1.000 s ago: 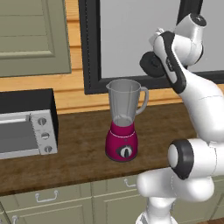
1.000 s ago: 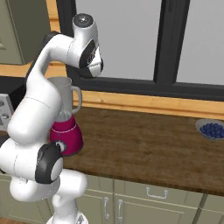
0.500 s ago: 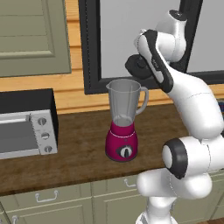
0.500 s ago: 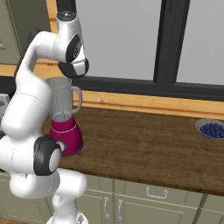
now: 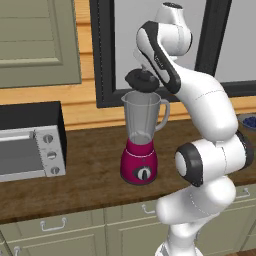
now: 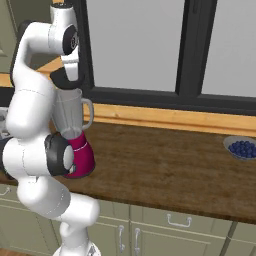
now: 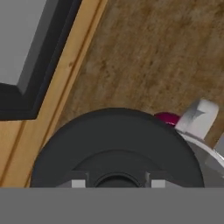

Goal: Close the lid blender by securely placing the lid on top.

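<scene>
No legible text, labels, brand names, numerals or signs.

- Blender (image 5: 141, 150): the magenta base has a black dial with no readable marking; the jar is plain.
- Lid (image 5: 141, 81): plain black, unmarked.
- Toaster oven (image 5: 31, 145): the knobs have faint marks around them, too small to read.
- Arm: white and dark shells, with small lettering on the dark wrist shell, too small to read.
- Cabinets, window frame, counter (image 6: 165, 165): bare surfaces, no stickers or signs.
- Bowl (image 6: 241, 148): no print.
</scene>
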Available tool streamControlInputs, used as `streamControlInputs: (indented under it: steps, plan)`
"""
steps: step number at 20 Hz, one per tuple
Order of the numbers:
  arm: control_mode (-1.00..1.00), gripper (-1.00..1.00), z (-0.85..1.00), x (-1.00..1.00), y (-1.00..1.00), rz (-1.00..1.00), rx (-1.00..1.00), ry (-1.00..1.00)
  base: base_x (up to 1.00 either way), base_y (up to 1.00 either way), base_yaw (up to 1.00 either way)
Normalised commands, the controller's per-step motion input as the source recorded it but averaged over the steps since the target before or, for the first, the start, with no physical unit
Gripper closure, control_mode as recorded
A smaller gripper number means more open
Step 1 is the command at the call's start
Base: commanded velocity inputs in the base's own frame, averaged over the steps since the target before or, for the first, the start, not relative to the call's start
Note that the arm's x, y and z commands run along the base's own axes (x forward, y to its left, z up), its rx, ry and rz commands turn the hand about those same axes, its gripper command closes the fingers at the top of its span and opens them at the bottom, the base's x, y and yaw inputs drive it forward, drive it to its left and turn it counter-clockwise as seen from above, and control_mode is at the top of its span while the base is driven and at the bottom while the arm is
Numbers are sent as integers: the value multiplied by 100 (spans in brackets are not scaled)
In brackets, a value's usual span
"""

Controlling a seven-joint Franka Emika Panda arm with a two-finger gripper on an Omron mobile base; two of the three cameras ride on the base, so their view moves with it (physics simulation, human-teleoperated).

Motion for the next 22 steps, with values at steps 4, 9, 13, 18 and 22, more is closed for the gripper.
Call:
streamControlInputs:
  steps: [4,9,13,18,22]
  plan:
    - [-100,100,-20,0,21,0,0,1,0,0,0]
    - [-100,100,-22,-15,16,0,-5,3,0,0,0]
    - [-100,100,-14,-34,0,0,-5,0,0,0,0]
    - [-100,100,-5,-43,0,0,-1,0,0,0,0]
    - [-100,100,-6,-10,0,0,0,0,0,0,0]
